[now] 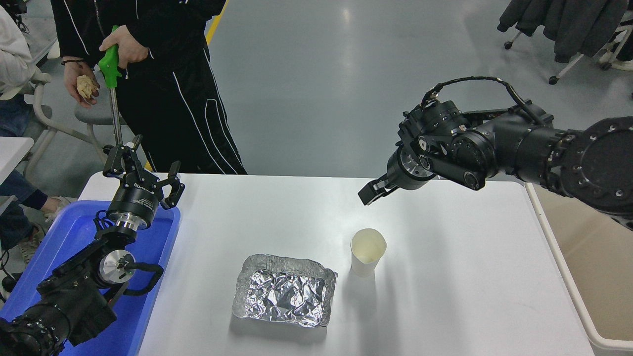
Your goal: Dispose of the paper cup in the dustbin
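Note:
The paper cup (pixel 367 251) is small, plain and cream-white. It stands upright and empty on the white table (pixel 445 277), just right of the middle. My right gripper (pixel 372 192) is open and hangs in the air a little above and behind the cup, tips pointing down-left, touching nothing. The dustbin (pixel 561 269) is a large beige bin with a thick white rim at the table's right edge, partly hidden by my right arm. My left gripper (pixel 144 170) is open and parked over the blue tray at the lower left.
A crinkled silver foil tray (pixel 284 290) lies just left of the cup. A blue plastic tray (pixel 59 242) sits under my left arm. A person in black stands at the far left, holding a green-handled grabber tool (pixel 112 69) and a crumpled wad.

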